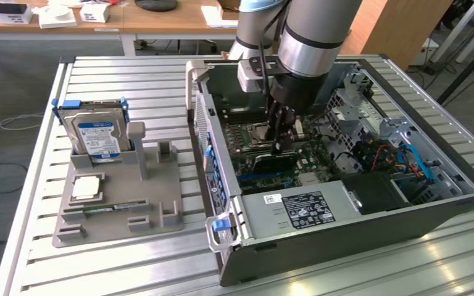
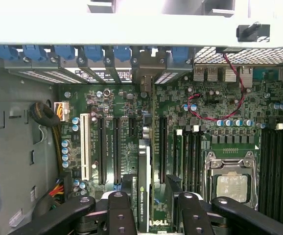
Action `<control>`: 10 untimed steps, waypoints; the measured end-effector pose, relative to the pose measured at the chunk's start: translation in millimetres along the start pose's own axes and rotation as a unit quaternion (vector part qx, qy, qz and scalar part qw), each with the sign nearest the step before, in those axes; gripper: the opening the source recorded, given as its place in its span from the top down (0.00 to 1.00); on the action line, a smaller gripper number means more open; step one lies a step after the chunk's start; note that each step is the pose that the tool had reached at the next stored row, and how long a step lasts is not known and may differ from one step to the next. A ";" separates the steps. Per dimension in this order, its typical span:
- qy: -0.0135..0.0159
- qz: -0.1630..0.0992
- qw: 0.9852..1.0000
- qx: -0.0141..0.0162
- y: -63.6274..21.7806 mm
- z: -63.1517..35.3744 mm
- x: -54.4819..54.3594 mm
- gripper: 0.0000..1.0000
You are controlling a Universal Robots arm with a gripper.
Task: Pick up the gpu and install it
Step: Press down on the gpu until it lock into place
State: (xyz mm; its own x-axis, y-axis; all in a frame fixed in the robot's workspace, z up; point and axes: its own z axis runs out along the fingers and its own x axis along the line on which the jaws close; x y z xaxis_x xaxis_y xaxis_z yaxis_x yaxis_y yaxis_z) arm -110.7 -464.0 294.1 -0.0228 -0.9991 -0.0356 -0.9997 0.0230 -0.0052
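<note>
- Gripper (image 2: 149,208) fingers (image 2: 119,210) stand either side of the gpu (image 2: 146,186), jaws part open and clear of the card's two faces; the card sits edge-on between them, so I judge it not yet held.
- Card stands upright inside the open computer case (image 1: 434,213), over the motherboard (image 2: 220,105), its silver bracket end towards the row of blue slot clips (image 2: 92,51) at the case's rear wall.
- In the exterior view the arm (image 1: 311,37) reaches straight down into the middle of the case, gripper (image 1: 285,145) low over the board.
- Step in hand, as judged: gripping the card; pick-up not yet done. Whether the card's edge is already in the slot, cannot tell.
- Next move calls for the jaws closed on the card, then the card's edge lined up along the slot, bracket meeting the rear opening, and a straight push down without tilt.
- Grey holder (image 1: 118,203) near the tabletop's left edge in the exterior view carries a hard drive (image 1: 97,135), well apart from the case.
</note>
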 end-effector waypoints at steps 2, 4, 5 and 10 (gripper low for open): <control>0.000 0.000 1.000 0.000 0.0 0.0 0.0 0.59; 0.000 0.000 1.000 0.000 0.0 0.0 0.0 0.59; 0.000 0.000 1.000 0.000 0.0 0.0 0.0 0.59; 0.000 0.000 1.000 0.000 0.0 0.0 0.0 0.67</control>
State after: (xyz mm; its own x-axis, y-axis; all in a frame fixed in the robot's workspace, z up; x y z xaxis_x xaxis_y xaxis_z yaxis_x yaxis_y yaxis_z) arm -110.7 -464.0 294.1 -0.0227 -0.9991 -0.0357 -0.9997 0.0229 -0.0052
